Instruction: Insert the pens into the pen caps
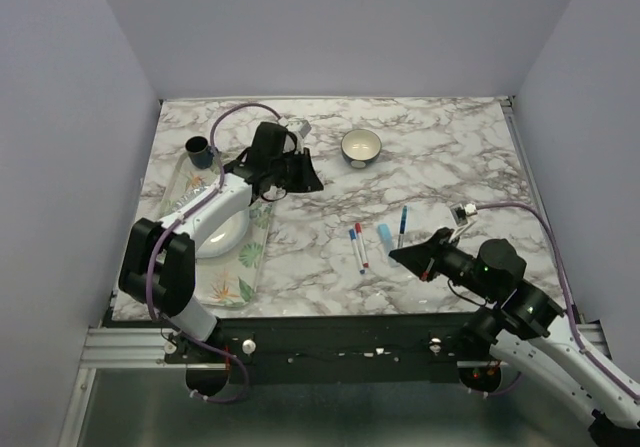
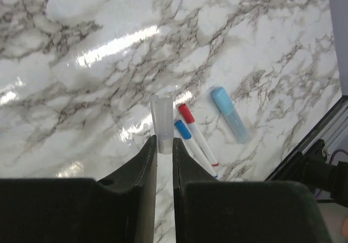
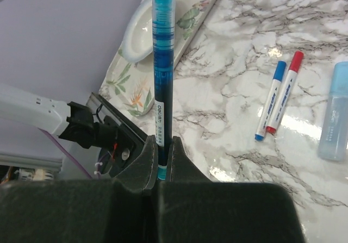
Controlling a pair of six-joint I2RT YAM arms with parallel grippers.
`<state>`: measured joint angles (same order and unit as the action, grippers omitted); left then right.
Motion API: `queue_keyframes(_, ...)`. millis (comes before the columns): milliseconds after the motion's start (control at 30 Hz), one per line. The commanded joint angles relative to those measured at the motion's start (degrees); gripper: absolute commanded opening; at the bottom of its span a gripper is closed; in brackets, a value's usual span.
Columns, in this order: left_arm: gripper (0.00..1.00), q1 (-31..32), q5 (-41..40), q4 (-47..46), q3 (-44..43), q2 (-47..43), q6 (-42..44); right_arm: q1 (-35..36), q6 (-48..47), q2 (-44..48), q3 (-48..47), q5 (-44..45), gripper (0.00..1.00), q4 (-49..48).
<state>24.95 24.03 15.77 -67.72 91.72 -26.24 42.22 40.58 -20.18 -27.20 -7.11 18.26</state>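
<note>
My left gripper (image 1: 303, 172) (image 2: 164, 143) hovers above the table, shut on a pale translucent pen cap (image 2: 161, 120) that sticks out past its fingertips. My right gripper (image 1: 413, 255) (image 3: 162, 146) is shut on the lower end of a teal-blue pen (image 3: 162, 58), which points away from the jaws. On the marble lie two white pens side by side, one blue-capped (image 1: 356, 249) (image 3: 271, 106) and one red-capped (image 1: 362, 243) (image 3: 286, 96). Next to them is a pale blue marker (image 1: 385, 233) (image 2: 230, 115).
A floral tray (image 1: 240, 267) runs along the left side, with a white dish (image 1: 220, 232) in it and a dark cup (image 1: 198, 150) at its far end. A small bowl (image 1: 361, 147) stands at the back centre. The table's metal front rail (image 1: 330, 342) is near.
</note>
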Motion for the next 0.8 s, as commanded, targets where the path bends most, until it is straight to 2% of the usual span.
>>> queue_keyframes(0,0.0,5.8,-7.8,5.7,5.3,-0.8,-2.3,0.2,2.7,-1.3,2.2,-2.3,0.01,-5.3)
queue_keyframes(33,0.0,8.8,-13.6,8.1,5.5,-0.8,-1.6,0.2,2.8,-1.3,2.8,-2.6,0.01,-5.3)
queue_keyframes(100,0.0,10.8,-17.8,11.7,6.1,-1.0,-1.1,0.2,3.5,-0.6,3.4,-2.6,0.01,-5.4)
queue_keyframes(267,0.0,12.9,-26.0,12.9,8.2,-0.4,-1.4,0.1,3.5,1.1,3.2,-1.2,0.01,-4.7)
queue_keyframes(367,0.0,13.6,-26.6,12.9,7.8,1.7,-0.8,0.2,3.2,0.9,2.2,-1.3,0.01,-3.7)
queue_keyframes(467,0.04,14.2,-26.7,14.2,6.6,5.9,0.9,0.2,3.3,1.5,2.1,-1.2,0.01,-3.1)
queue_keyframes(600,0.05,16.5,-30.4,14.7,5.5,8.9,1.5,0.1,3.8,3.2,2.5,-0.8,0.01,-2.3)
queue_keyframes(667,0.11,17.7,-31.4,15.1,4.6,10.1,1.8,0.2,3.6,4.1,2.7,-0.8,0.01,-1.9)
queue_keyframes(700,0.21,17.9,-31.4,15.2,4.3,10.5,2.5,0.2,3.5,4.3,2.7,-0.8,0.01,-1.3)
queue_keyframes(767,0.3,18.8,-31.5,15.3,3.4,11.5,3.2,0.2,3.5,4.8,2.3,-0.5,0.01,-0.6)
